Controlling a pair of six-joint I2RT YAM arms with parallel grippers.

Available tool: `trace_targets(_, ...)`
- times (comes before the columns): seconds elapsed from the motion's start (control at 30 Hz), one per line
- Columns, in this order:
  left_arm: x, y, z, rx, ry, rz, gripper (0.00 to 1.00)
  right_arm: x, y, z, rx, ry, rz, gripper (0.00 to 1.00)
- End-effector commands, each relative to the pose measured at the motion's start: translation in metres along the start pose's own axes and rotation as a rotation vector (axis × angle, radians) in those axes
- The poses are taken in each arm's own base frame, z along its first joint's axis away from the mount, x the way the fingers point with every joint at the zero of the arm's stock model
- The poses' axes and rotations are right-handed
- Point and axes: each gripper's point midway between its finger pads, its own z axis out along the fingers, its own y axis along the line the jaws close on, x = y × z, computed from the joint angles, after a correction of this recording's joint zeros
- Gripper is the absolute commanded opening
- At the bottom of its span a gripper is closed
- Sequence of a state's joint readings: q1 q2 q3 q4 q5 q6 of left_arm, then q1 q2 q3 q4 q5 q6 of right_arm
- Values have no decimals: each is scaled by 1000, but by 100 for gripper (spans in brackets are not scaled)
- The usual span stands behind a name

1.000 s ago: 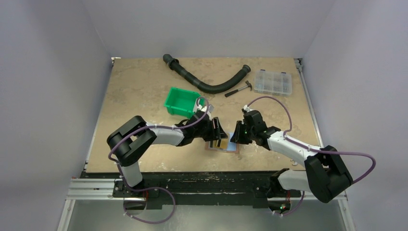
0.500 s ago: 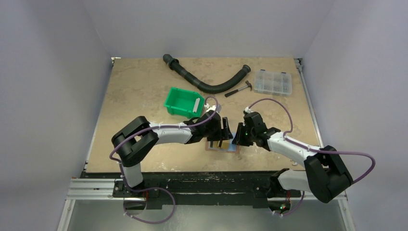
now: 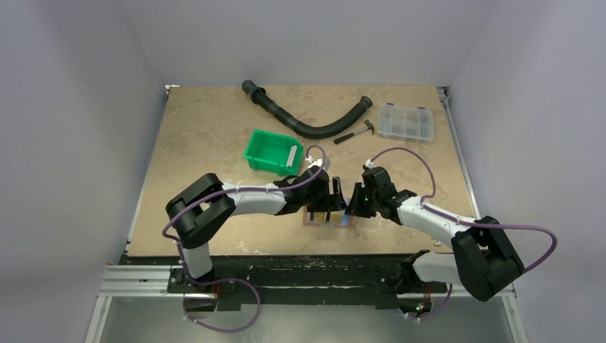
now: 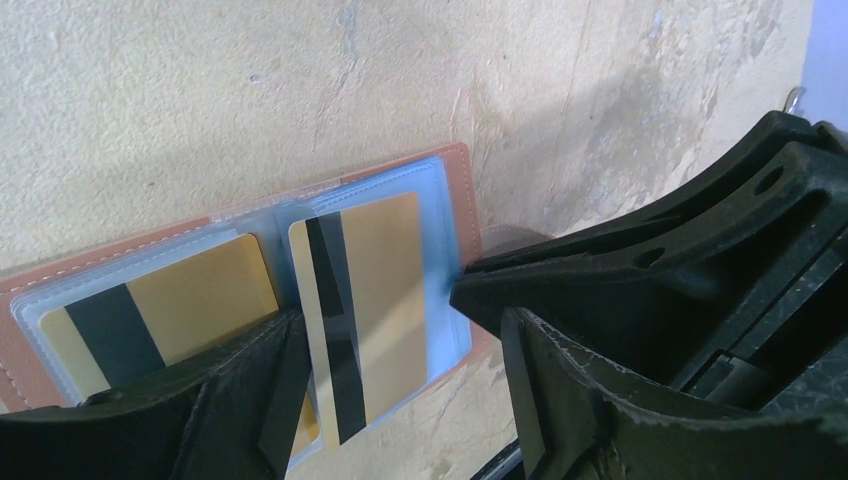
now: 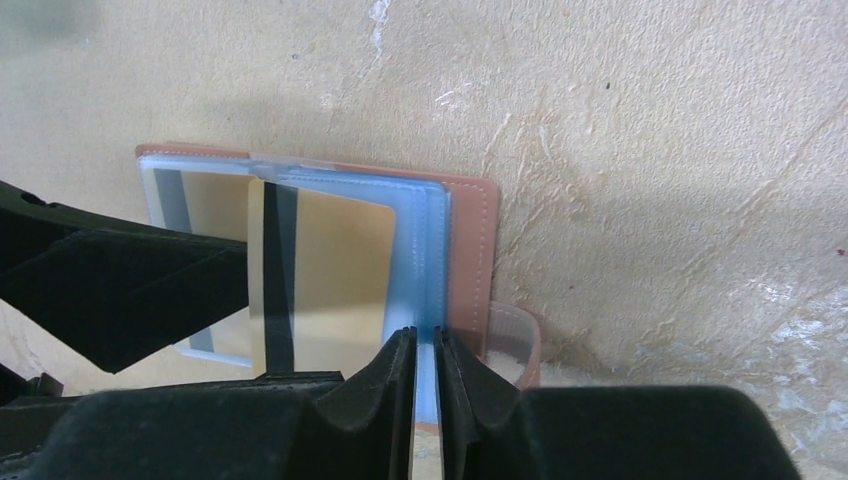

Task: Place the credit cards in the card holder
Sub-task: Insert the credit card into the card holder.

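Bench (image 3: 200,128): tan, mottled, stone-look top.
Green bin (image 3: 266,151): open-topped plastic, left of centre; a small white piece (image 3: 293,154) sits at its right wall.
Hose (image 3: 307,130): black, corrugated, curved in a shallow U across the far side.
Hammer (image 3: 355,133): small, lying just near of the hose's right stretch.
Compartment box (image 3: 406,121): clear, lidded, at the far right.

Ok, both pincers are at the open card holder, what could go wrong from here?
The right pincer is nearly shut at the blue lining at the edge of the card holder; pushing could buckle it or shove the holder.
The left pincer stands open around a tilted gold card, which a finger could knock out of its sleeve.
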State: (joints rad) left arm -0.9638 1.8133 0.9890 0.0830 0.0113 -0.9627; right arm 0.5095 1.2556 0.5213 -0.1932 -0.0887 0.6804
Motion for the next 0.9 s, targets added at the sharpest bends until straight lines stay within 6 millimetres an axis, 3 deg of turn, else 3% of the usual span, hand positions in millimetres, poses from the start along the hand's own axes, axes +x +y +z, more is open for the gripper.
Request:
trace_targets(0.0,10,18,-12,-79,43,36,73,-4,-1,0,6,-29,14,20)
trace_targets(0.33,3,24,-17,-165,28,132,88,-3,8,1,-49,-10,-21,22)
trace_targets(0.87,-18,8,-55,-75,-46,155,96,-10,26,-3,-132,-22,-70,22)
